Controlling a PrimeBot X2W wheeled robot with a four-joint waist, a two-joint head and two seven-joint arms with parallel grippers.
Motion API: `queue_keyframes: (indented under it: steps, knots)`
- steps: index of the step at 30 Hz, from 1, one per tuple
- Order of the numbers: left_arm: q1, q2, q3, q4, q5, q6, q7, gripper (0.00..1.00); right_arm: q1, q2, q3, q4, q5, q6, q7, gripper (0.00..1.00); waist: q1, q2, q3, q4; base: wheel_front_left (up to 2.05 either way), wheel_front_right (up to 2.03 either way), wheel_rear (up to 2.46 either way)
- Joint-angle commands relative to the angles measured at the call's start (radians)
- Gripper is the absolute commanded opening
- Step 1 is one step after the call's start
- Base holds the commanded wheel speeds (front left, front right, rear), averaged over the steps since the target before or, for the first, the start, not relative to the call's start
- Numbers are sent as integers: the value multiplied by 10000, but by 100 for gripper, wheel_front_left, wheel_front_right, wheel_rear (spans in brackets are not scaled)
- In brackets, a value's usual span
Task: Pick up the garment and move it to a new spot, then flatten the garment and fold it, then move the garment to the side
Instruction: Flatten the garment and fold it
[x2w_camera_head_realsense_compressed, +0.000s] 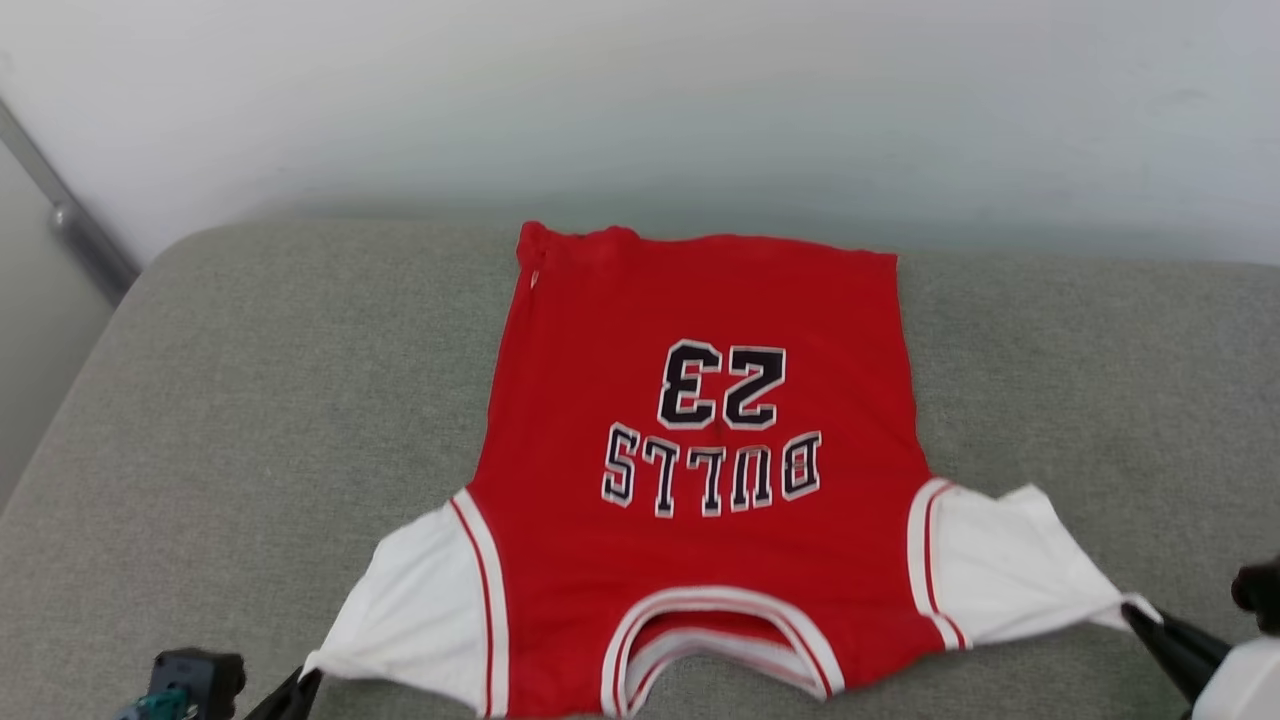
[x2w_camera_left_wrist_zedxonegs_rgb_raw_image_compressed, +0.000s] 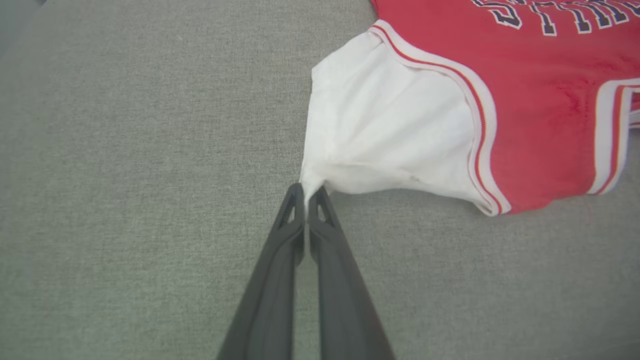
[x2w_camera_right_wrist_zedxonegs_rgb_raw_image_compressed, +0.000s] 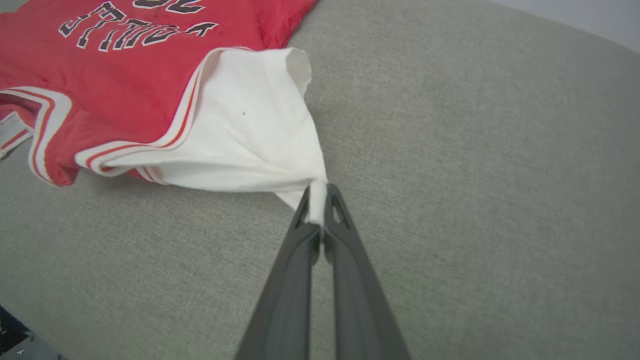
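Garment (x2w_camera_head_realsense_compressed: 700, 330) lies face up and mostly flat on the grey padded surface (x2w_camera_head_realsense_compressed: 250, 400). The collar is at the near edge, the hem is toward the white wall (x2w_camera_head_realsense_compressed: 640, 90), and the lettering is upside down in the head view. The hem corner (x2w_camera_head_realsense_compressed: 540, 245) on the far left is slightly bunched.

Both white sleeves are pulled outward into points. The left gripper (x2w_camera_head_realsense_compressed: 305, 675) is clenched on the tip of the left-side sleeve (x2w_camera_head_realsense_compressed: 410, 600). The right gripper (x2w_camera_head_realsense_compressed: 1135, 612) is clenched on the tip of the right-side sleeve (x2w_camera_head_realsense_compressed: 1010, 570).

Nothing else lies on the padding around the shirt. A metal rail (x2w_camera_head_realsense_compressed: 70, 225) runs along the wall well off to the far left. A dark block with a teal part (x2w_camera_head_realsense_compressed: 185, 680) sits beside the left gripper at the bottom edge.

The head view gives the full layout, including the hem, the wall and the rail. The left wrist view gives the pinch close up: the left gripper (x2w_camera_left_wrist_zedxonegs_rgb_raw_image_compressed: 306, 192) has a small nub of white cloth between its tips, and the sleeve fans out from it. The right wrist view gives the same for the right gripper (x2w_camera_right_wrist_zedxonegs_rgb_raw_image_compressed: 316, 192). There the cloth is drawn taut and the sleeve edge is lifted off the padding with a shadow under it. A dark object (x2w_camera_right_wrist_zedxonegs_rgb_raw_image_compressed: 15, 335) is at the lower left corner of that view, and I can't tell what it is.
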Motion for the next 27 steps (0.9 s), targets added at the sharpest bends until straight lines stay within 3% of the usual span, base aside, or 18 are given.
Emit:
queue_keyframes:
  steps: [1,13,16,17,18,19,24,27]
  knots:
    - [312,165,100,-91,-101,109,85,0,514,-120,-166,-303,112,-9,207,0,4,0,-113,2,0,0,0]
    - [1319,382,-197,-188,-556,86,741,0,3008,-235,-660,-1567,488,-10,1633,0,4,0,-135,55,0,0,0]
    - [1124,608,-530,-63,3,91,837,0,3208,-129,-868,-1510,630,-10,1814,0,4,0,-79,105,0,0,0]
    - [1055,496,-575,-77,8,58,800,0,3203,-108,-950,-1521,670,-9,1823,15,4,0,-36,129,0,0,0]
    - [991,401,-565,-97,-29,41,765,0,3146,-87,-1047,-1583,692,-10,1792,61,4,0,15,156,0,0,0]
    - [916,363,-548,-121,-52,8,737,0,3087,-35,-1106,-1644,804,-9,1831,100,4,0,68,180,0,0,0]
    - [499,268,-589,-432,-84,-237,703,0,2611,-267,-1366,-2201,1180,-9,2205,100,4,0,417,403,0,0,0]
    - [224,258,-485,-767,-133,-170,815,0,2169,-237,-1807,-2544,1579,-9,2614,100,4,0,706,630,0,0,0]
